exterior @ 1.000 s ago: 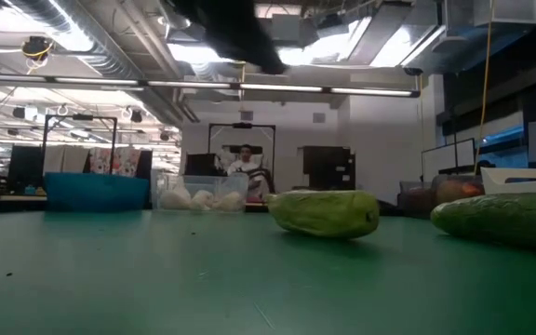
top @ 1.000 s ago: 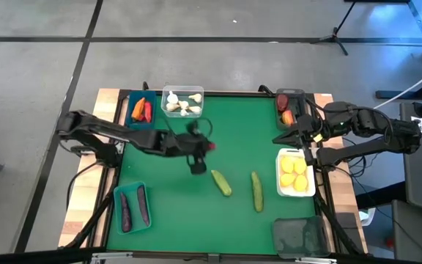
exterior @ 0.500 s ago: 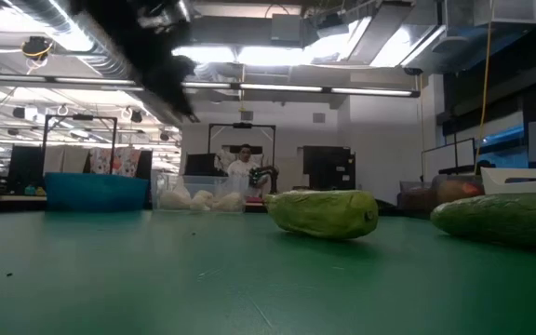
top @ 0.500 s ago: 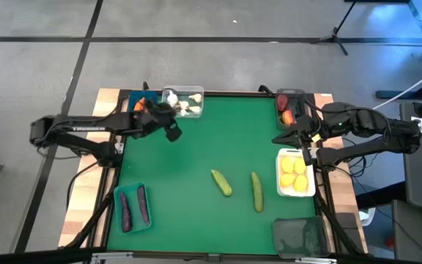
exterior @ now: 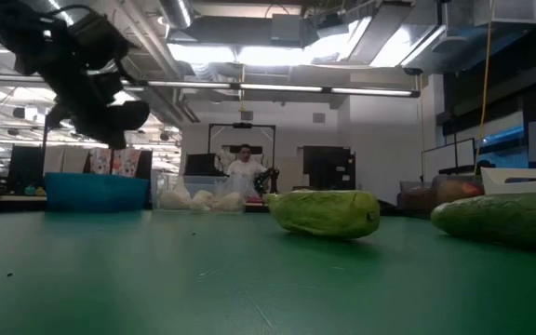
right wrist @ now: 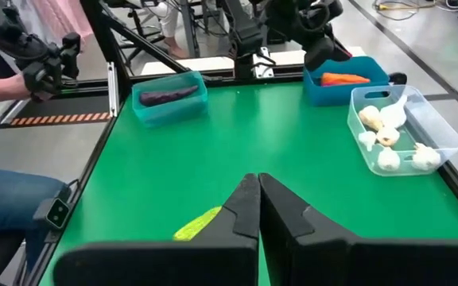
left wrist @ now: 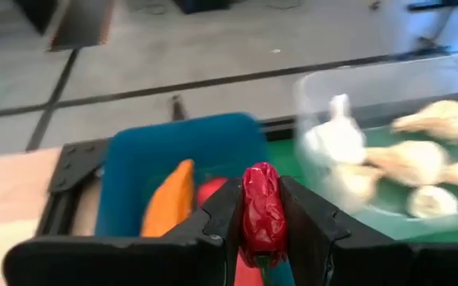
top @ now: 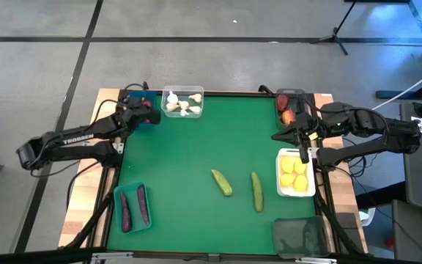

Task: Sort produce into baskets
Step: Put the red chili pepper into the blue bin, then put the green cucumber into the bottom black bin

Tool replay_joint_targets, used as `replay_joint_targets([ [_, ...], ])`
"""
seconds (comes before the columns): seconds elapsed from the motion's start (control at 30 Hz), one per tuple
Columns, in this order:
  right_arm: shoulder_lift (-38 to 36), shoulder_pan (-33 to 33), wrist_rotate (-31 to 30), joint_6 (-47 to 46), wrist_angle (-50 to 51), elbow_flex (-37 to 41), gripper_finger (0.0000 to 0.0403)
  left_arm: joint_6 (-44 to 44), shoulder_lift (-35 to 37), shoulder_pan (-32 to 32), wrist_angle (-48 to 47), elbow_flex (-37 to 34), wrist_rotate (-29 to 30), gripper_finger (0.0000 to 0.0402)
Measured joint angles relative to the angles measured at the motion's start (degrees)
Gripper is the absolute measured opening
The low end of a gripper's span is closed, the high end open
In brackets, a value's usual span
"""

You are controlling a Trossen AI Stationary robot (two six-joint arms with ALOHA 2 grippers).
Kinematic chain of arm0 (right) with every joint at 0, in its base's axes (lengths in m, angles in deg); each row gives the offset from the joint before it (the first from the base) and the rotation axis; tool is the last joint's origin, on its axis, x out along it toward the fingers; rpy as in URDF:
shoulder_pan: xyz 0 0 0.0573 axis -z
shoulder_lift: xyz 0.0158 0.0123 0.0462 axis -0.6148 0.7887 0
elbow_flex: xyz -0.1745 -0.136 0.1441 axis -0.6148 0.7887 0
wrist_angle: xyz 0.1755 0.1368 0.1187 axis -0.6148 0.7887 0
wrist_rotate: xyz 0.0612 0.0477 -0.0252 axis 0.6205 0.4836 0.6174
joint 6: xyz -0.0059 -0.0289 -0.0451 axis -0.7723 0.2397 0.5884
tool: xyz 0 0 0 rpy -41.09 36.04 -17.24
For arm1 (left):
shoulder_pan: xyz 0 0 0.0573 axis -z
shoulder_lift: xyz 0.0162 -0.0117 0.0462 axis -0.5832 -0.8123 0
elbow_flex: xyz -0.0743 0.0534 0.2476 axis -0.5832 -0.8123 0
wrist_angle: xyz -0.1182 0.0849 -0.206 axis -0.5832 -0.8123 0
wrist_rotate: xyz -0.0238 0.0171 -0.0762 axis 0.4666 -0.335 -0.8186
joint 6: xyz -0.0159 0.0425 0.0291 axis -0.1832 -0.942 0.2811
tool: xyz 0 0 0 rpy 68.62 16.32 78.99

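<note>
Green worktop (top: 218, 139) centre holds two cucumbers. My left pincer (left wrist: 262, 226) pinches a glossy red pepper (left wrist: 261, 210) above the blue plastic tray (left wrist: 185, 155) holding an orange carrot (left wrist: 171, 199); right pincer (right wrist: 258, 208) pressed together.

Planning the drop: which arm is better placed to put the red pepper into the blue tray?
Left. Its left gripper already holds the red pepper over the blue tray; the right gripper is shut and empty across the table.

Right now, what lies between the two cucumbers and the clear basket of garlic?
Nothing: in the high view only bare green mat separates the cucumbers from the clear basket.
</note>
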Motion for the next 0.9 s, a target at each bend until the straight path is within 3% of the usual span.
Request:
replay_joint_targets([
  [0.27,0.2,0.0,1.4,-0.8,0.2,0.0,0.0001,-0.9,-0.1,-4.0,-1.4,-1.2,-2.0,0.0086],
  [0.6,0.1,0.0,1.6,-2.6,1.3,0.0,0.0001,-3.3,-0.1,-6.7,-3.1,-1.2,-5.4,0.0207],
  [0.73,0.2,0.0,1.5,-2.6,2.0,0.0,0.0001,-10.1,0.9,-4.8,1.8,-1.2,-21.5,0.0237],
  [0.9,0.2,0.0,1.5,-2.6,2.0,0.0,0.0001,-14.2,1.9,1.3,12.3,-1.2,-41.3,0.0237],
])
